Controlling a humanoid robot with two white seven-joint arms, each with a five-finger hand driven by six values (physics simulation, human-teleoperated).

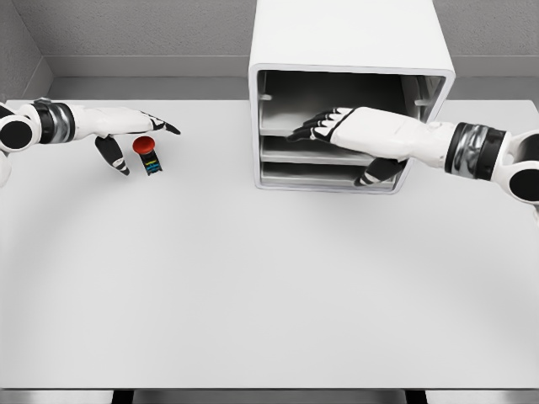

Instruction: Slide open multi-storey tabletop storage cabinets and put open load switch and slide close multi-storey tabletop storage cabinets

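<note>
Table (253,295) w/ load switch (150,157) at left, between thumb & fingers of left hand (126,130), spread, not yet gripping. Farther: right hand (354,130), fingers extended, at cabinet (349,93) shelves. Step: likely opening; next needs firm grasp.

A white table (253,295) carries a storage cabinet (349,50); a red-capped switch (149,156) stands well left.

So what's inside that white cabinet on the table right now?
Inside the cabinet only grey shelves show, bare where visible. The right hand reaches in at the front, fingers spread, covering part of the middle level. The red-topped switch is outside, by the left hand.
</note>
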